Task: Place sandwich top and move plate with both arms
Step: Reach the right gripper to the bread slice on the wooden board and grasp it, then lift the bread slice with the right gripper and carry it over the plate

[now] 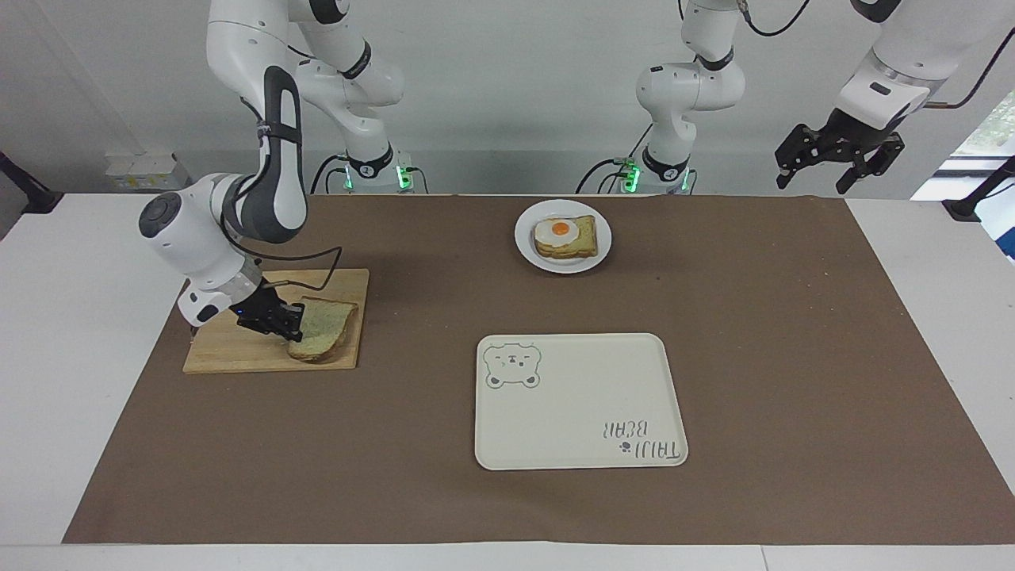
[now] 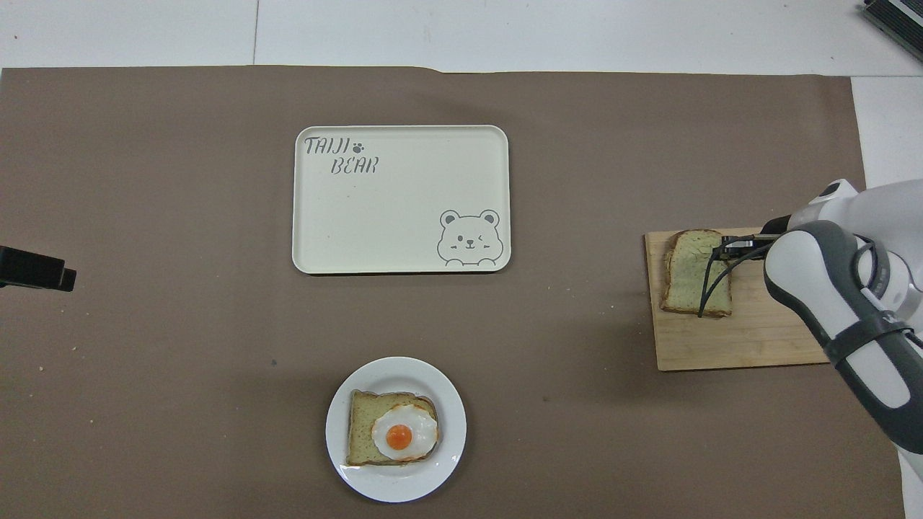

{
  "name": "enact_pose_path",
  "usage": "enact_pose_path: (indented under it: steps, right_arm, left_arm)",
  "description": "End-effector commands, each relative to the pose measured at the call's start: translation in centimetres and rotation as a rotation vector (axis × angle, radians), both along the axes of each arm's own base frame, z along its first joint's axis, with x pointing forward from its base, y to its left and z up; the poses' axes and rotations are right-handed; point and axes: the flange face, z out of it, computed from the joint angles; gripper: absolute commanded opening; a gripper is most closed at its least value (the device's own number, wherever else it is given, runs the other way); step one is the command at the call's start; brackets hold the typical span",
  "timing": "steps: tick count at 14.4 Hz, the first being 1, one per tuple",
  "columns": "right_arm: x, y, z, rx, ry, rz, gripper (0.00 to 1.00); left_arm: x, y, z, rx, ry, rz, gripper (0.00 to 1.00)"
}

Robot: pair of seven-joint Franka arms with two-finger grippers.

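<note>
Bright, even light; soft shadows

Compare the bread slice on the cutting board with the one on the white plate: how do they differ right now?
The sandwich top lies bare on the wooden cutting board; the toast slice carries a fried egg on the plate.

The sandwich top is pinched at one edge by the shut right gripper and tilted up there; the toast lies flat, untouched.

The sandwich top sits toward the right arm's end of the table, the toast nearer the robots.

Both have a dark crust.
</note>
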Motion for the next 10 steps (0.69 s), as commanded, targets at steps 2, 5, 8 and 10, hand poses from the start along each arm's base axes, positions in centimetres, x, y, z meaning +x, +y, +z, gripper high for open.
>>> enact_pose_path:
  steps: [2, 5, 8, 10]
  right_arm:
    - [-0.6, 0.1, 4.2, -0.002, 0.011, 0.074, 0.00]
    - [-0.5, 1.4, 6.2, 0.026, 0.065, 0.108, 0.00]
    - [-1.0, 3.4, 7.1, 0.045, 0.110, 0.144, 0.00]
    - [-1.4, 3.9, 7.3, 0.065, 0.132, 0.150, 0.00]
  left_arm:
    - [-0.3, 0.2, 0.3, -0.008, 0.007, 0.004, 1.00]
    - [-0.3, 0.2, 0.3, -0.009, 0.005, 0.003, 1.00]
    - [-0.3, 0.2, 0.3, -0.008, 0.006, 0.004, 1.00]
    - [-0.3, 0.2, 0.4, -0.008, 0.003, 0.004, 1.00]
